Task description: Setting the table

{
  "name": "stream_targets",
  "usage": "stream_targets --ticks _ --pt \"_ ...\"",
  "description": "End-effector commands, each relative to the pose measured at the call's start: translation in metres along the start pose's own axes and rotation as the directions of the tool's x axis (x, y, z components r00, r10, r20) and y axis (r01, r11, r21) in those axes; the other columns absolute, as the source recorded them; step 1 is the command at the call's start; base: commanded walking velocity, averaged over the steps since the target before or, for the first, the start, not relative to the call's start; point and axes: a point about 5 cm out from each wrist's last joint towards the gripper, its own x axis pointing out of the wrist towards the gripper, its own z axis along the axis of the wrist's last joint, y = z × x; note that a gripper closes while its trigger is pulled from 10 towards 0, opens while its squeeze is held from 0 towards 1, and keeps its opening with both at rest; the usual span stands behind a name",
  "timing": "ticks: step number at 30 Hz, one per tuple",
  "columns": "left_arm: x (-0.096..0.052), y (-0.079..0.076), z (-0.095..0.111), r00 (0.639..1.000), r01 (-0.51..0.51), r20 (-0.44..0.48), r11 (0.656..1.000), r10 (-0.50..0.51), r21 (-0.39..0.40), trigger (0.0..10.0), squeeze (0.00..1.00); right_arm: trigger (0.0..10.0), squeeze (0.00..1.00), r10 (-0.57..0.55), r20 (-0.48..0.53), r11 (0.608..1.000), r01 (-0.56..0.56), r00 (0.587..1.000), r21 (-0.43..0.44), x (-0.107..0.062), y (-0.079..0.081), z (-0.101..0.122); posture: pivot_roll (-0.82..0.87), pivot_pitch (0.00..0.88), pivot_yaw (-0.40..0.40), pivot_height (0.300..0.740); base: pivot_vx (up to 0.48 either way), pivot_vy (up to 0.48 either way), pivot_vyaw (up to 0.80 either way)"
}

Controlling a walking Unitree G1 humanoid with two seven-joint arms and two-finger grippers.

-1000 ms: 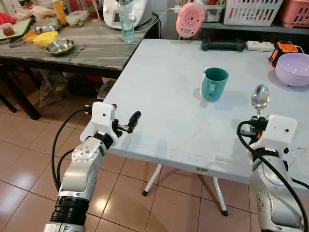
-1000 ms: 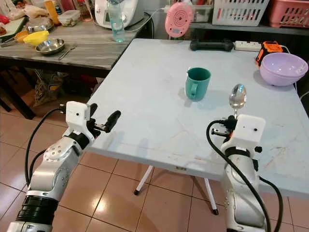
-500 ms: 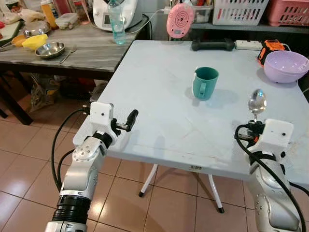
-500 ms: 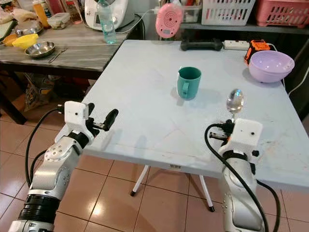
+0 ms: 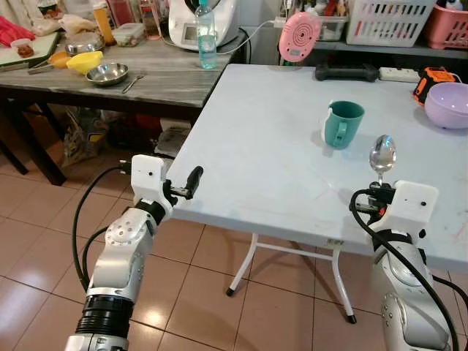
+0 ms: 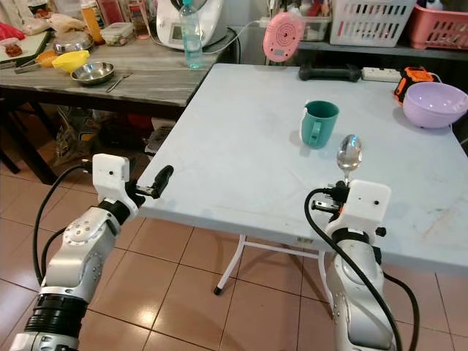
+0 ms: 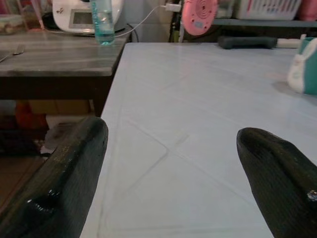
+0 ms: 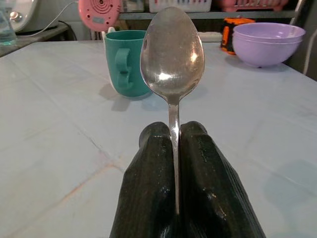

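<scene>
Little has been changed among the things themselves since a second ago; the head camera has been swung and drawn back, so the white table [image 5: 263,139] is seen from a little further off, while both arms are kept in the same raised pose at its near edge. By the right gripper [image 8: 174,148] a metal spoon [image 5: 382,155] is held clamped by the handle, fingers pressed tight on either side, bowl pointing up and away from the wrist, the long axis carried along the line of the fingers and out over the table's near right part. Beyond the spoon's bowl, further in from the near edge and slightly to the robot's left, the teal mug [image 5: 342,123] is stood upright with its handle turned toward the robot. At the far right corner a purple bowl [image 5: 447,104] is set, well apart from the mug. The left gripper [image 5: 191,180] is held at the near left corner, fingers spread wide and nothing between them. A place on the grey table, by the metal dish and fork, looks the likely spot for the spoon, and the right arm is the one holding it; a move across to the left and a lowering of the handle to lay the spoon flat would be called for.
</scene>
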Motion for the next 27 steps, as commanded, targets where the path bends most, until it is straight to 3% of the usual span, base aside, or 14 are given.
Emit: stream_targets --ticks 1,21,27 --pt "0.0007 0.0036 0.0026 1.0 -0.009 0.006 1.0 0.009 0.024 10.0 0.0 10.0 0.0 -0.003 0.013 1.0 0.003 1.0 0.003 -0.0006 -0.0008 0.002 -0.09 0.044 0.06 0.74 0.0 0.435 0.0" --pt "-0.0007 0.0039 0.0005 1.0 0.004 0.003 0.999 -0.004 0.044 10.0 0.0 10.0 0.0 -0.023 0.022 1.0 0.023 1.0 0.003 -0.0032 0.0009 -0.0005 -0.07 0.044 0.077 0.74 0.0 0.478 0.0" --pt "-0.0014 0.0026 -0.0013 1.0 0.001 0.004 0.999 -0.001 0.047 10.0 0.0 10.0 0.0 -0.021 0.024 1.0 0.021 0.999 0.001 -0.0022 0.0007 -0.0006 -0.07 0.041 0.072 0.74 0.0 0.48 -0.63"
